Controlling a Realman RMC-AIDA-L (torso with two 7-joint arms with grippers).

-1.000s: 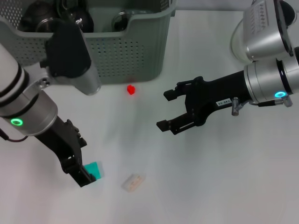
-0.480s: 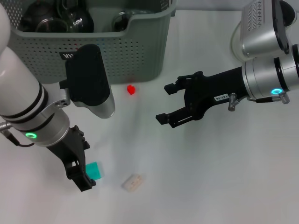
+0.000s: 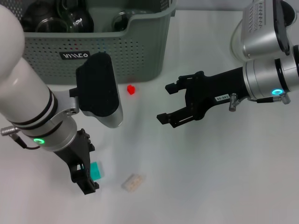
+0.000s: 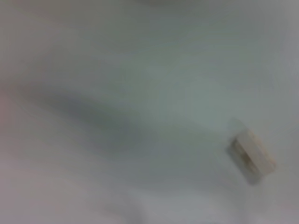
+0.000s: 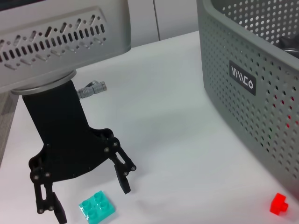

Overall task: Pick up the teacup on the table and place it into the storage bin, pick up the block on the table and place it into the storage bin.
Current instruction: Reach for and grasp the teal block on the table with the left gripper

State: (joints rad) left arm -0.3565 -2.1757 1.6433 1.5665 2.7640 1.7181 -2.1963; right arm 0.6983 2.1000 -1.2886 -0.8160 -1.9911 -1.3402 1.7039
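Grey-green perforated storage bin point(image 3: 135, 56), teal block point(image 5: 97, 207), red block point(image 3: 131, 89), seemingly cream block point(image 4: 252, 155).

You see a matt perforated plastic storage bin point(image 3: 131, 51), a glossy studded teal plastic block point(image 5: 97, 207), a shiny small red plastic block point(image 3: 131, 89), a smooth matt white table point(image 3: 210, 177), matt black gripper fingers point(image 5: 122, 176), satin silver arm casings.

The left arm reaches down and forward with its left gripper point(image 5: 84, 189) spread wide, fingers apparently just above the table, while the right gripper point(image 3: 169, 103) hovers mid-table, extended leftward from the right, jaws parted.
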